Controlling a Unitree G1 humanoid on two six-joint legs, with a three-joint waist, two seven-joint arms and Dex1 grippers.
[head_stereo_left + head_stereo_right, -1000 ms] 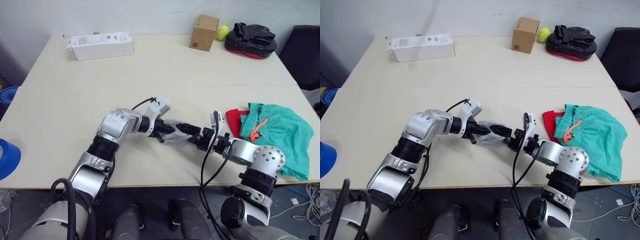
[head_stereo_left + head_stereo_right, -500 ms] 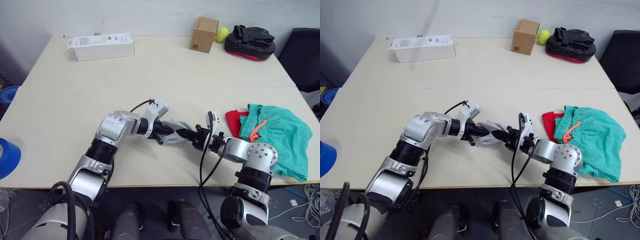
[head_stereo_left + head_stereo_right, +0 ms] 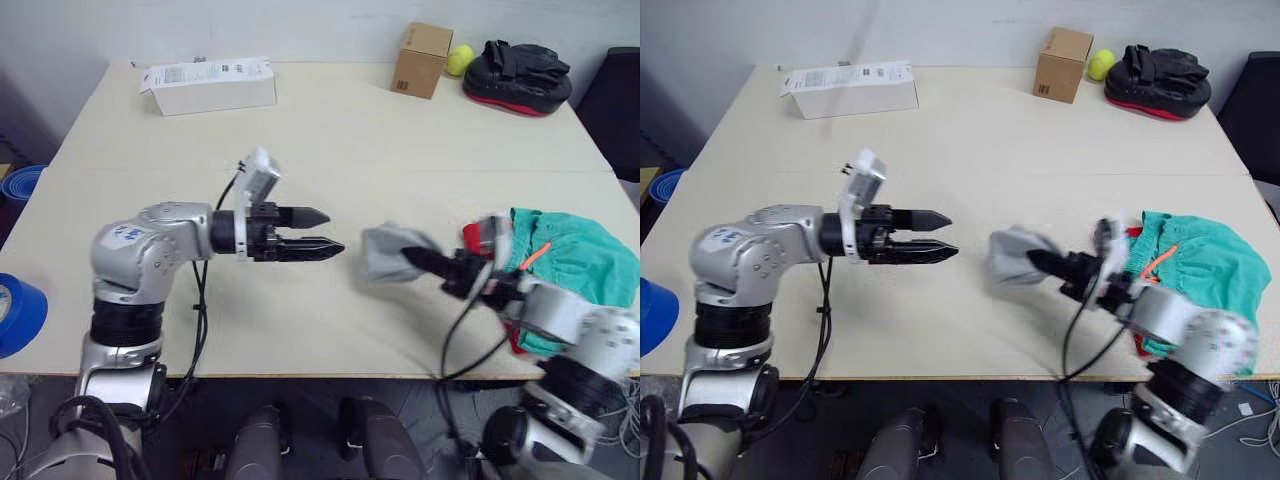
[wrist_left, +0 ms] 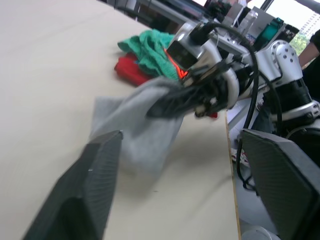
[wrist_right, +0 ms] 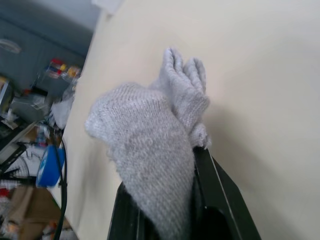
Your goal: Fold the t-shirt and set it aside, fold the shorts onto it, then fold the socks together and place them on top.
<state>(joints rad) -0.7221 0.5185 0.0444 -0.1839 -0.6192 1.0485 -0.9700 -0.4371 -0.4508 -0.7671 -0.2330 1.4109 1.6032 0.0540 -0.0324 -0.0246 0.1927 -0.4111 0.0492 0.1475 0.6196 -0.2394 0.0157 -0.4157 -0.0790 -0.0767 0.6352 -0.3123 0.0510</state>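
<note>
The grey socks (image 3: 388, 262) hang bunched just above the table, with my right gripper (image 3: 418, 263) shut on them; the right wrist view has the socks (image 5: 150, 160) draped over its black fingers (image 5: 216, 197). To their left my left gripper (image 3: 330, 232) stands open and empty, its fingertips pointing at the socks a short gap away. The left wrist view looks between its own fingers (image 4: 95, 185) at the socks (image 4: 137, 132). At the table's right edge, the teal shorts (image 3: 578, 262) lie on the red t-shirt (image 3: 470, 238), which is mostly covered.
On the far side of the table (image 3: 330, 140) are a white box (image 3: 210, 86), a cardboard box (image 3: 421, 60), a tennis ball (image 3: 460, 60) and a black and red pad (image 3: 520, 80). A blue roll (image 3: 15, 315) sits off the left edge.
My left gripper has let go of the socks, opened and drawn back to the left. My right gripper has shut on the socks and carried them right, toward the garments.
</note>
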